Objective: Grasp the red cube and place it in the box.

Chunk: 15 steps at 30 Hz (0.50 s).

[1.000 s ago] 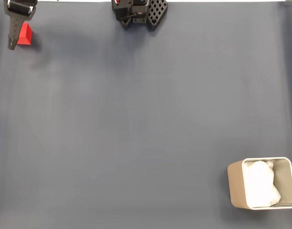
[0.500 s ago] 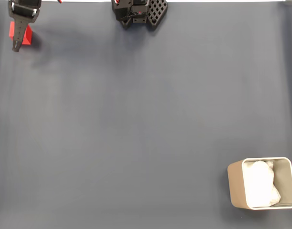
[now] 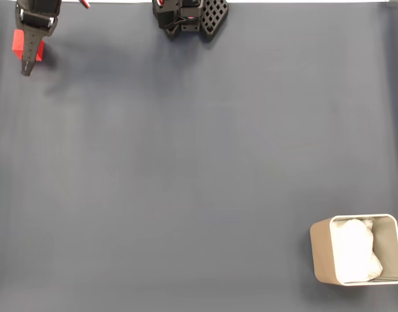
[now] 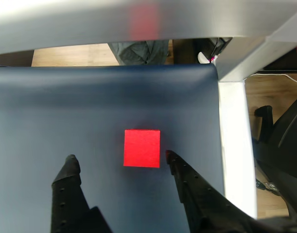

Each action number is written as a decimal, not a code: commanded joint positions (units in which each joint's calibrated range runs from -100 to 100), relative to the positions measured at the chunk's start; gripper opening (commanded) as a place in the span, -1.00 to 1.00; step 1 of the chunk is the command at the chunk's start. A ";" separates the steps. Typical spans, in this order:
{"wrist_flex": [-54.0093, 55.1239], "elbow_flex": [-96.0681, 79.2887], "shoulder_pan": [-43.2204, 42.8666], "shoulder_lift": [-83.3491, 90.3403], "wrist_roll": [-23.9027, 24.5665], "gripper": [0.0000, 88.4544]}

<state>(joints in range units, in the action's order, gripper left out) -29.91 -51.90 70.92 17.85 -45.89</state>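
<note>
Hand (image 4: 119, 160) open above the table (image 4: 66, 111), fingers either side of the red cube (image 4: 142, 148). Not touching it. Box (image 3: 321, 253) well apart.

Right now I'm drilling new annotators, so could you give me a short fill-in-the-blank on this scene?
1. In the wrist view, the gripper has its jaws ____ .
2. The cube is coloured ____ .
3. In the fixed view, the box sits in the lower ____ corner.
4. The padding inside the box is coloured ____ .

Missing words: open; red; right; white
</note>
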 commanded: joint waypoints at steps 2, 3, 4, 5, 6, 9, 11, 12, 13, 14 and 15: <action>0.98 0.53 -1.03 1.13 0.68 -0.07; 0.90 0.53 -1.18 1.22 0.78 -0.07; 0.90 0.53 -1.32 1.30 0.83 -0.07; 0.90 0.53 -1.39 1.30 0.88 -0.07; 0.90 0.53 -1.53 1.39 0.93 -0.07; 0.90 0.53 -1.74 1.65 0.98 -0.07; 0.98 0.53 -1.89 1.74 0.98 -0.07; 0.98 0.53 -1.96 1.82 1.03 -0.07; 0.98 0.53 -1.96 1.82 1.03 -0.07; 0.98 0.53 -1.96 1.82 1.03 -0.07; 0.98 0.53 -2.03 1.82 1.03 -0.07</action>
<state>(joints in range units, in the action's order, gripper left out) -29.75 -51.90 69.36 17.85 -45.69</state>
